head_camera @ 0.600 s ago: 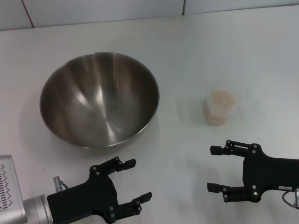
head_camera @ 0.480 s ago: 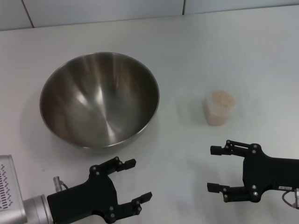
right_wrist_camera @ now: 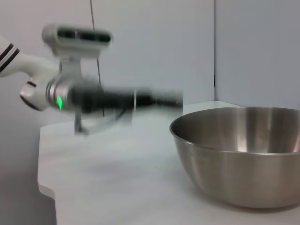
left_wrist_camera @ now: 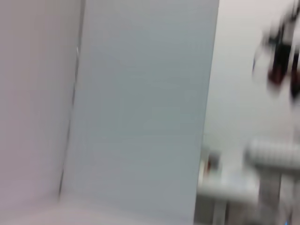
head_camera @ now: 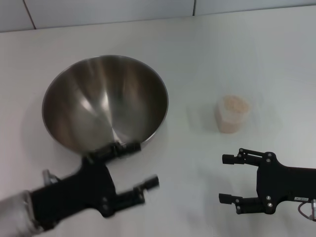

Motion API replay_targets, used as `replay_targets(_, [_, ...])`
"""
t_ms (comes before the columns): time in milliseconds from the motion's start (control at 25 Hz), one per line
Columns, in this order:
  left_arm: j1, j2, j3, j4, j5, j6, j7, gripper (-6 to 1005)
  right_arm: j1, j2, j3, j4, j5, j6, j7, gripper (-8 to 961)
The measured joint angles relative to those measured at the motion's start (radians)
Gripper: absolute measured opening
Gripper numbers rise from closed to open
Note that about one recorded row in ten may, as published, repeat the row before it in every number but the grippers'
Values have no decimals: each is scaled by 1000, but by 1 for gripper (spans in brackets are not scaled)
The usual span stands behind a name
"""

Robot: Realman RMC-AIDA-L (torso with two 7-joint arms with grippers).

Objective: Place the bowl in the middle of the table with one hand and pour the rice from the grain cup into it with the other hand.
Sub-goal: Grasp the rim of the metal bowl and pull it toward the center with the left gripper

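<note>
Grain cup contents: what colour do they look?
Pale whitish-beige; the rice fills the clear grain cup, seen best in the head view.

We see mostly a pale grey-blue wall panel (left_wrist_camera: 140, 103), smeared and soft. Beside it, across a thin dark seam (left_wrist_camera: 72, 108), lies a paler pinkish-white surface (left_wrist_camera: 33, 93). On the panel's other side, past its straight edge, the background (left_wrist_camera: 234, 84) turns lighter. There we make out 1 dark blurred shape (left_wrist_camera: 281, 56) near the frame's corner, and farther along from it some whitish blurred equipment (left_wrist_camera: 272, 154); we cannot tell what either is.
</note>
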Motion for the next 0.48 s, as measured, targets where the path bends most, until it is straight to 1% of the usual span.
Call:
replay_targets(40, [0,0,0,0,0,0,0,786,0,0,0,0,0,0,0,824])
replay_targets(80, [-3,1,-51,22,-15,57,-50,786,0,0,0,0,0,0,0,824])
replay_targets(120, [-3,1,-81,41,-20,89,-89,786,0,0,0,0,0,0,0,823])
replay_targets(160, [3,1,-129,98,-17,110,-169,786,0,0,0,0,0,0,0,823])
replay_targets(200, [37,3,-179,262,35,82,-326,786,0,0,0,0,0,0,0,823])
replay_targets(240, [37,3,-179,262,35,82,-326,782,0,0,0,0,0,0,0,823])
replay_targets(280, [83,3,-191,478,142,-35,-486,779,-1,0,0,0,0,0,0,823])
replay_targets(320, [83,3,-191,478,142,-35,-486,775,-2,0,0,0,0,0,0,823])
replay_targets(360, [105,3,-193,587,203,-109,-567,772,-2,0,0,0,0,0,0,824])
replay_targets(400, [122,3,-199,754,340,-296,-756,768,-3,0,0,0,0,0,1,824])
replay_targets(440, [122,3,-199,754,340,-296,-756,764,-3,0,0,0,0,0,1,824])
replay_targets(480, [107,5,-220,853,463,-404,-942,761,-2,0,0,0,0,0,1,824])
